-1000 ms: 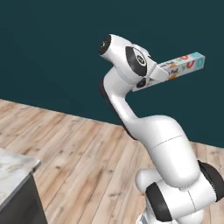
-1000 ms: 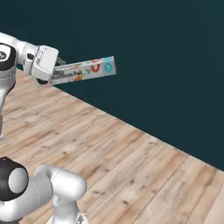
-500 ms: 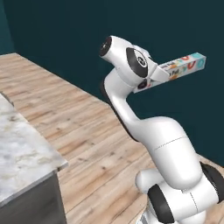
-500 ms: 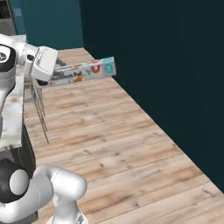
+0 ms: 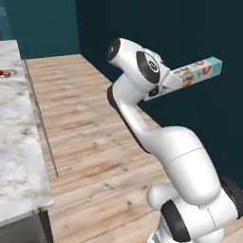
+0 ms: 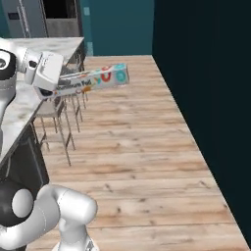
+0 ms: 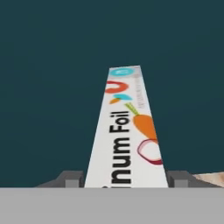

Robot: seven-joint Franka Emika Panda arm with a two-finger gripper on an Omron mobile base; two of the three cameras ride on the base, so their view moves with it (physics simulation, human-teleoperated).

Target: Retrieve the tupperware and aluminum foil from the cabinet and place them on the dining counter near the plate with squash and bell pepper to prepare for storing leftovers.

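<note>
Change: your cameras have swung with the base; the dining counter (image 5: 21, 156) has slid further into both base views, while the carton sits in the claw as before.
Claw: the gripper (image 7: 124, 181) is clamped on the near end of the aluminum foil (image 7: 125, 131).
Foil: held high, jutting toward the dark teal wall (image 6: 206, 73).
Around you: stools (image 6: 59, 115) beside the counter; wood floor (image 6: 142, 162) below.
Plate: a plate (image 5: 5, 73) on the counter's far end.

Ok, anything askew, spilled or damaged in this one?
Nothing stands out. The aluminum foil carton sits clamped at one end in the gripper, sticking straight out, undented. The dining counter looks tidy, and the wooden floor shows no spills.
</note>
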